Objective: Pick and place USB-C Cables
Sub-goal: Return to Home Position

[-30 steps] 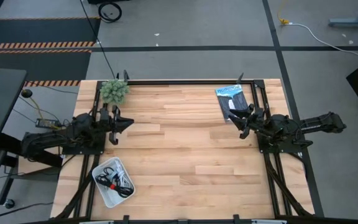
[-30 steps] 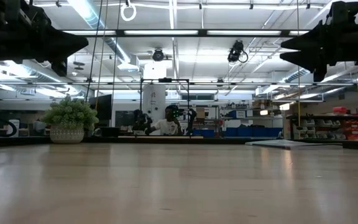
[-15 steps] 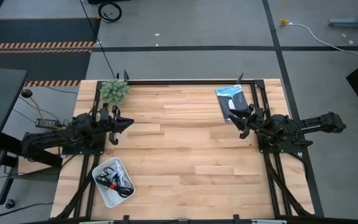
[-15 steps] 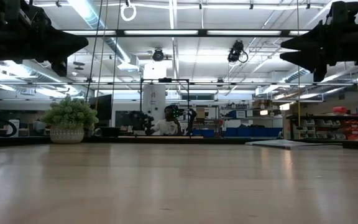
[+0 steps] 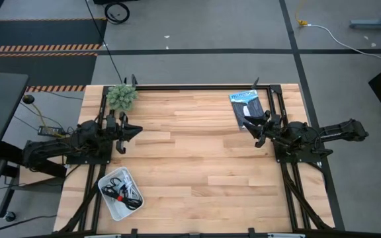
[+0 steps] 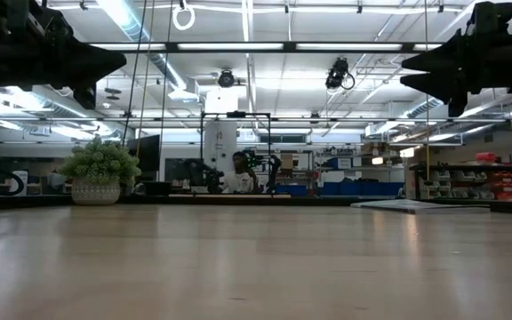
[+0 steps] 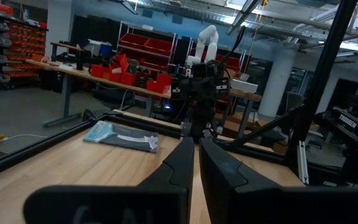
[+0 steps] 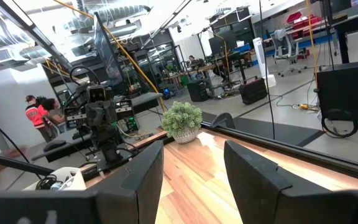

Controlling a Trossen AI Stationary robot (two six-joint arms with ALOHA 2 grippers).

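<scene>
The USB-C cables lie coiled together in a white tray (image 5: pixel 120 193) at the table's near left corner. I can make out a black one with a red tie (image 5: pixel 114 194) and pale ones beside it. The tray's edge also shows in the right wrist view (image 8: pixel 61 180). My left gripper (image 5: pixel 137 132) (image 7: pixel 196 144) hovers shut above the table's left side, beyond the tray. My right gripper (image 5: pixel 252 131) (image 8: pixel 192 152) hovers open above the right side. Neither touches anything.
A fuzzy green plant ball (image 5: pixel 122 96) (image 6: pixel 100 169) stands in its pot at the far left corner. A flat black-and-blue packet (image 5: pixel 247 106) (image 7: pixel 122 135) lies at the far right, just beyond the right gripper. Bare wood (image 5: pixel 197 158) spans the middle. A person sits far behind the table.
</scene>
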